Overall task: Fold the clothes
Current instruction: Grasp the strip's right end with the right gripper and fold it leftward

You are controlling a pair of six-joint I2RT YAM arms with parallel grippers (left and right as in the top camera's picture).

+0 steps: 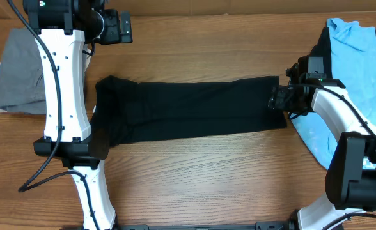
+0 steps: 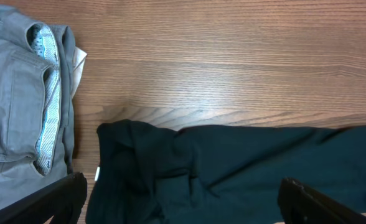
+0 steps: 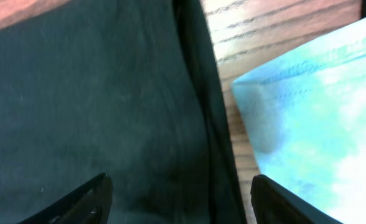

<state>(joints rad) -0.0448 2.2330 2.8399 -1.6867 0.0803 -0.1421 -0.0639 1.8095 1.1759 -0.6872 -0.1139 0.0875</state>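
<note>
Soft, light and limp (apt to sag), the black trousers [image 1: 188, 108] lie in a long flat strip, best pinched at the end beside the blue shirt [image 1: 357, 41], under the right gripper [image 3: 180, 193] with its fingers spread wide, while the left gripper [image 2: 183, 193], wider still, hangs near their other end.

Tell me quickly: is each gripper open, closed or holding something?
Left gripper: open, holding nothing, above the black trousers.
Right gripper: open, holding nothing.

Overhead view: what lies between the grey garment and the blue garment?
The black garment, spread flat lengthwise on the wooden table; the overhead view shows it.
</note>
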